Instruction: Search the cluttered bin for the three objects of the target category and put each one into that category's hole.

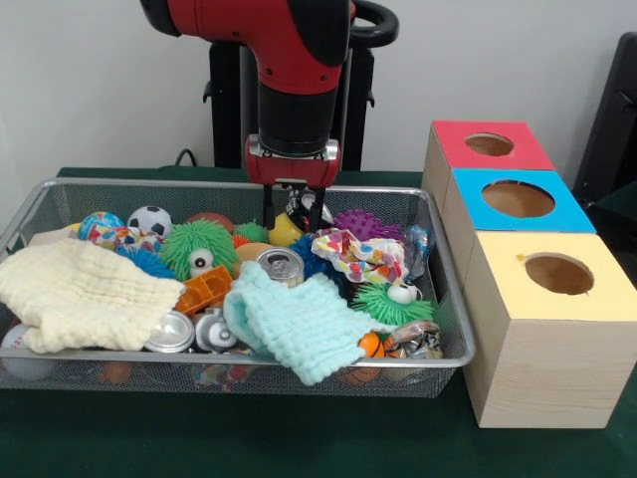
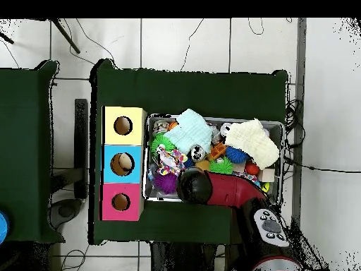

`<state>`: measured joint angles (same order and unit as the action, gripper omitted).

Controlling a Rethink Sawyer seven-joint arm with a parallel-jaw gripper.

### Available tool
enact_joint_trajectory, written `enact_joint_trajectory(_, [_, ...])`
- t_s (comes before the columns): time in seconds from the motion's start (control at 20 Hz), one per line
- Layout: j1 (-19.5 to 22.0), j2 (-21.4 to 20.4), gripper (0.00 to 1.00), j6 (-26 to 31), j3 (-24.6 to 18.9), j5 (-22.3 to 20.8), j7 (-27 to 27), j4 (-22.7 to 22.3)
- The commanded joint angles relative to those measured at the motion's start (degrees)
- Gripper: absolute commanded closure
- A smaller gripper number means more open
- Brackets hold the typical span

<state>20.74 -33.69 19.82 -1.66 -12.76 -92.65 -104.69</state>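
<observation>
I see 3 cans in the bin (image 1: 450, 299). 1 can (image 1: 281, 265) stands upright near the bin's middle, its pull-tab top facing up, touching the mint cloth (image 1: 299, 324). The other 2, a can top (image 1: 170, 333) and a second can (image 1: 213, 330), lie side by side against the bin's front wall, tucked between the cream cloth (image 1: 80, 294) and the mint cloth. Around them I see green fuzzy toys (image 1: 198, 245), a purple spiky toy (image 1: 364, 225), a small football (image 1: 150, 221), an orange block (image 1: 204, 290) and a patterned cloth (image 1: 363, 255).

The bin sits in the middle of the green counter (image 1: 249, 438), closer to the edge where the robot stands in the overhead view. The gripper (image 1: 292, 214) hangs over the bin's far wall, its tips low among the toys by a yellow ball (image 1: 283, 233). It is open, its fingers spread apart.

Just beside the bin, toward the counter's side edge, stand 3 wooden boxes in a row, each with a round hole: the yellow box (image 1: 552, 329), the blue box (image 1: 518, 204) and the red box (image 1: 488, 147).
</observation>
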Motion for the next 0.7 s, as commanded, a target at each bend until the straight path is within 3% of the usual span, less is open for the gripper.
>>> enact_joint_trajectory(0.05, [0.15, 0.61, 0.00, -2.44, -1.72, -1.98, -5.37, 0.77])
enact_joint_trajectory(0.35, [0.49, 0.98, 0.00, -1.72, -2.23, -1.97, -4.54, 1.74])
enact_joint_trajectory(0.7, [-0.31, 3.05, 0.00, 0.84, -2.46, -1.09, -3.92, 6.30])
